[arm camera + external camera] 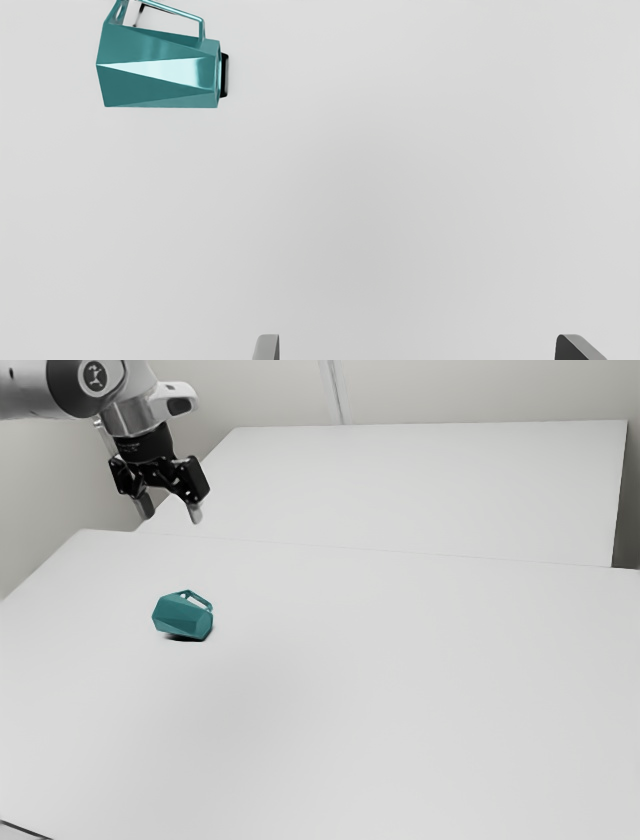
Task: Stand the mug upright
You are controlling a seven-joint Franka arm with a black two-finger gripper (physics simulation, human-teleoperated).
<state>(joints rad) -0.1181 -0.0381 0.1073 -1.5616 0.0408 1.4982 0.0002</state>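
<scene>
A teal mug (183,617) lies on its side on a white table (400,690), with an open, empty gripper (170,515) above it.
In the exterior view, the mug is at nine o'clock from the centre, its faceted body touching the table and its handle (199,599) raised toward one o'clock; a small dark shadow (184,639) sits at its underside. The gripper is at ten o'clock, pointing down, with the arm (40,388) coming in from eleven o'clock. In the wrist view, the two fingers (267,348) stand wide apart with nothing between them; the mug is well apart from both, beyond the fingertips and off to one side, handle facing away from the gripper.
</scene>
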